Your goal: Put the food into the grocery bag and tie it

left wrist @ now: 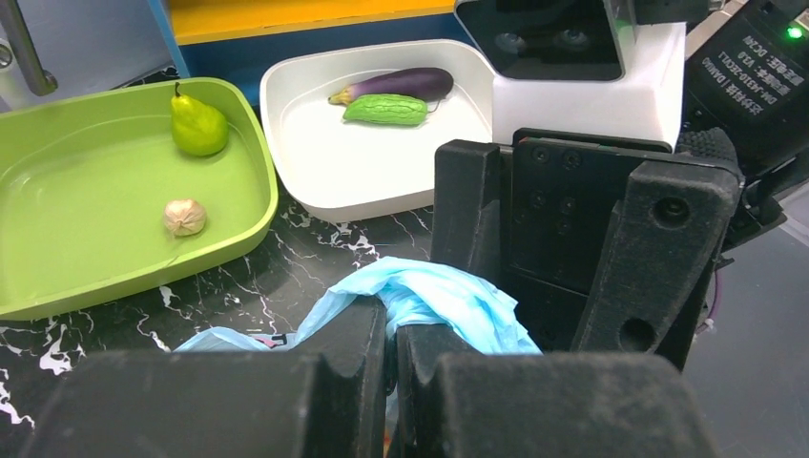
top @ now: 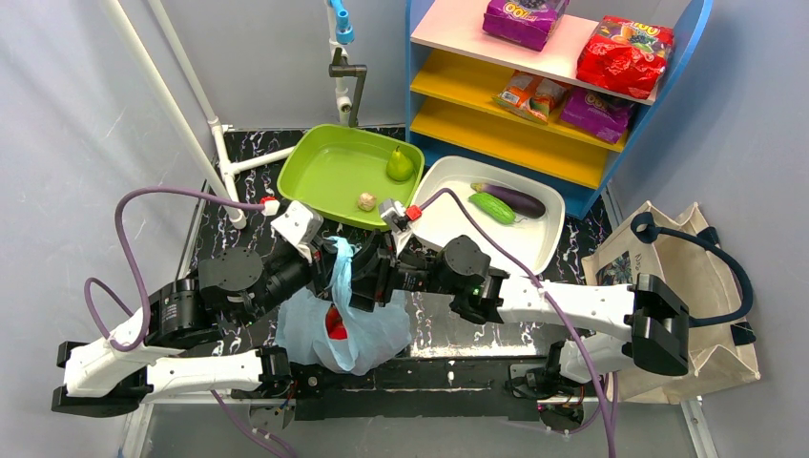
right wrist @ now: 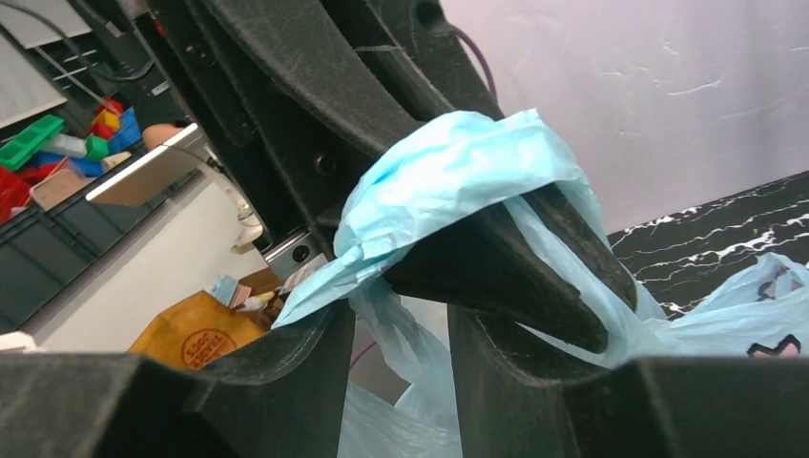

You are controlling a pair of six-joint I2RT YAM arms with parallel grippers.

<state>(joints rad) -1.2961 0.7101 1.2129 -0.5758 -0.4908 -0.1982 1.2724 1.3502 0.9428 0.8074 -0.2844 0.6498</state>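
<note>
The light-blue grocery bag [top: 367, 339] sits on the dark table between my two arms. Something red, the food [top: 336, 324], shows inside it. My left gripper [left wrist: 391, 329] is shut on a twisted blue handle of the bag [left wrist: 434, 296], holding it up above the bag [top: 341, 260]. My right gripper [right wrist: 396, 320] is right against it, jaws apart. A loose strand of the bag's plastic [right wrist: 405, 329] hangs between its fingers [right wrist: 296, 382] without being pinched. In that view the handle [right wrist: 448, 181] is looped over the left gripper's black fingers.
A green tray [top: 320, 176] at the back holds a green pear [top: 400, 165] and a small beige bulb [top: 365, 200]. A white tray [top: 534, 239] holds an eggplant [top: 515, 198] and a bitter melon [top: 491, 207]. A canvas tote [top: 682, 315] stands at the right, and a snack shelf [top: 534, 143] behind.
</note>
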